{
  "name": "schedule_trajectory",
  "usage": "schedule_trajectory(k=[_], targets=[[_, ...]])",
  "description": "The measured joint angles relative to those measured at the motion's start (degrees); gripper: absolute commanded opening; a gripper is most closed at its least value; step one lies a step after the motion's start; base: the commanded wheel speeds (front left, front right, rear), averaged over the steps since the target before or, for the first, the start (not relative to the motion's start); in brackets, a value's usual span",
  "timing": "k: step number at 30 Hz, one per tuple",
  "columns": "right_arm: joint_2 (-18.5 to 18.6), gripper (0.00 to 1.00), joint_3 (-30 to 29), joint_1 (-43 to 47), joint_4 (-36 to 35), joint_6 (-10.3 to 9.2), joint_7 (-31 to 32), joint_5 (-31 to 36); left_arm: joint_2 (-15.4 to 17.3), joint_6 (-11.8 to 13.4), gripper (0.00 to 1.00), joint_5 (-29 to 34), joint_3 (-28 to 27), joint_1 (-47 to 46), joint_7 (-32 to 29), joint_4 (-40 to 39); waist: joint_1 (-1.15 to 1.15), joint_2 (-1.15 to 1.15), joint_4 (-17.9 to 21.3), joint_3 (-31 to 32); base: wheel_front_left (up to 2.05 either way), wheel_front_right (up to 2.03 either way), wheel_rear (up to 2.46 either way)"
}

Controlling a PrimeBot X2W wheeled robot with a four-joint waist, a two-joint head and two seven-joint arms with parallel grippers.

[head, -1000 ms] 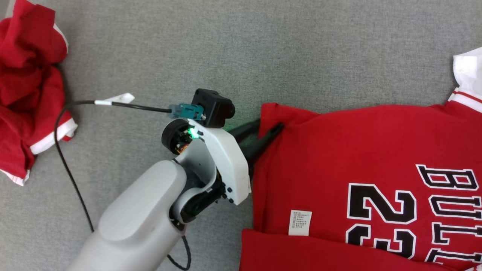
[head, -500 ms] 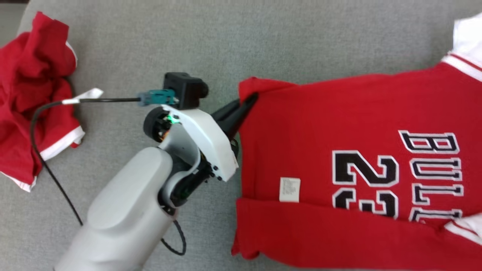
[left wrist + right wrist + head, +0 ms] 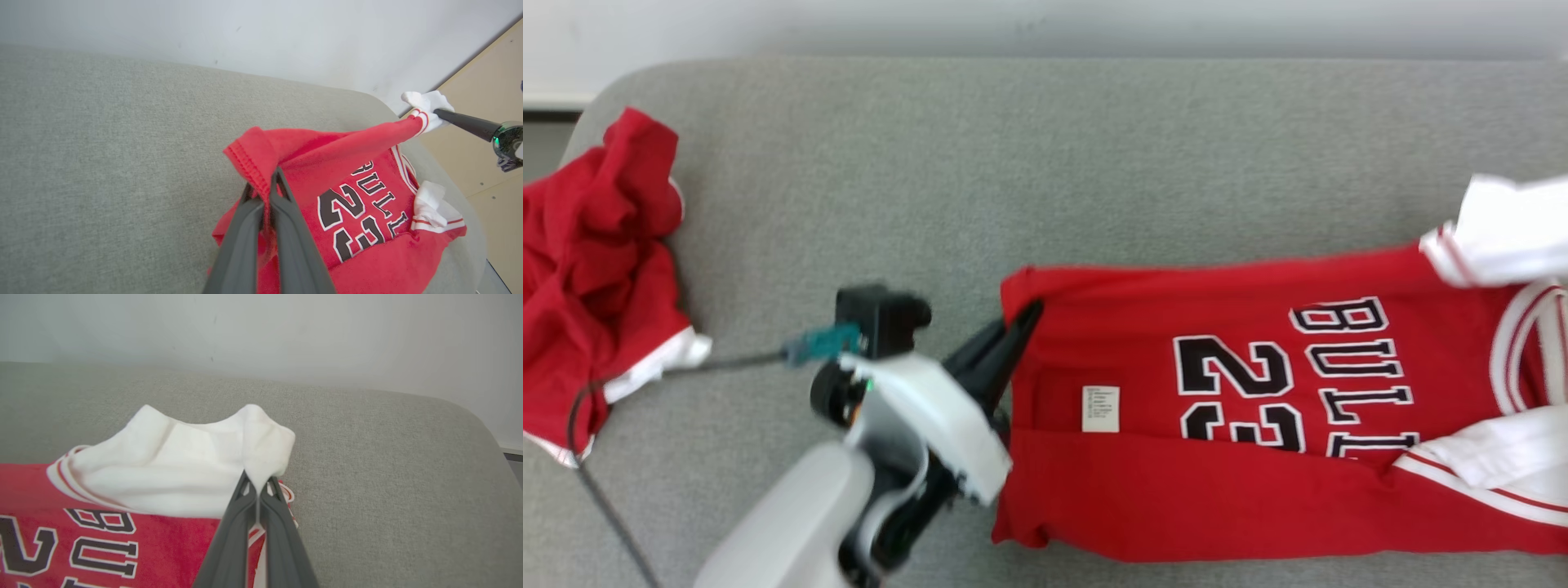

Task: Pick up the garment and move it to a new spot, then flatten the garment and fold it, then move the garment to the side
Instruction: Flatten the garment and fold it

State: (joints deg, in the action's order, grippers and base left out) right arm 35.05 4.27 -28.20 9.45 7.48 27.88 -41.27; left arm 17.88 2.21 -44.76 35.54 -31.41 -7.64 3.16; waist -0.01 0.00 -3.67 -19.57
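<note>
The garment (image 3: 1143, 506) is a red jersey with black "BULLS 23" lettering and white sleeves, lying on a grey cushioned surface (image 3: 1013, 163). My left gripper (image 3: 1025, 318) is shut on the hem's far corner. In the left wrist view that corner (image 3: 249, 159) is pinched between the fingers of my left gripper (image 3: 271, 179) and lifted. My right gripper (image 3: 257, 482) is shut on the white sleeve (image 3: 184, 457), holding it above the surface. The left wrist view also shows the right gripper (image 3: 439, 112) on the sleeve, with the garment's far edge stretched between both grippers.
A second red garment (image 3: 596, 269) lies crumpled at the surface's left end. My left arm's black cable (image 3: 727, 359) runs toward it. A pale wall (image 3: 1013, 24) stands behind the surface. The surface's right end rounds off beside a beige floor (image 3: 470, 155).
Both grippers have shut, the left on the hem corner and the right on the white sleeve. The head camera has tilted up, so the wall and far edge came into view.
</note>
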Motion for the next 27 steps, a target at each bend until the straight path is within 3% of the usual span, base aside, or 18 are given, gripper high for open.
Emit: schedule_trajectory(k=[8, 17, 18, 19, 20, 21, 27], targets=[[-1.76, 0.0, -1.32, 14.77, -5.08, 0.0, -4.63, -3.05, 2.01, 3.47, 0.0, -2.74, -0.01, 12.6, 1.65, -7.45, -0.01, 0.0, 3.02, 3.12, 0.0, 0.0, 0.0], [-4.2, 0.0, 0.4, 18.97, -3.35, 0.0, -8.35, -1.91, 3.0, 4.93, 0.0, -3.19, 1.01, 16.79, 1.18, -9.37, -0.01, 0.0, 4.22, 3.79, 0.0, 0.0, 0.0], [-4.22, 0.37, 0.34, 18.98, -2.93, 0.0, -8.83, -1.55, 3.0, 5.24, 0.0, -3.15, 0.91, 16.94, 1.29, -9.43, -0.01, 0.0, 4.24, 3.87, 0.0, 0.0, 0.0], [-4.25, 0.89, 0.36, 19.07, -2.52, 0.0, -9.06, -1.54, 3.04, 5.48, 0.25, -3.05, 0.8, 17.12, 1.54, -9.42, 0.0, 0.0, 4.28, 3.96, 0.0, 0.0, 0.0], [-4.24, 1.0, 0.45, 19.4, -2.15, 0.0, -9.07, -1.42, 3.19, 5.63, 0.74, -3.0, 0.75, 17.32, 1.66, -9.42, 0.0, 0.0, 4.31, 4.05, 0.0, 0.0, 0.0], [-4.14, 1.0, 0.55, 20.02, -1.92, 0.0, -9.1, -1.08, 3.22, 5.97, 1.0, -3.0, 0.66, 17.57, 1.75, -9.38, 0.0, 0.0, 4.33, 4.16, 0.0, 0.0, 0.0], [-3.61, 1.0, -1.86, 22.28, -1.01, 0.0, -11.02, -0.24, 3.41, 8.0, 1.0, -1.77, -1.26, 20.56, 6.95, -9.28, 0.0, 0.0, 4.64, 5.25, 0.0, 0.0, 0.0]])
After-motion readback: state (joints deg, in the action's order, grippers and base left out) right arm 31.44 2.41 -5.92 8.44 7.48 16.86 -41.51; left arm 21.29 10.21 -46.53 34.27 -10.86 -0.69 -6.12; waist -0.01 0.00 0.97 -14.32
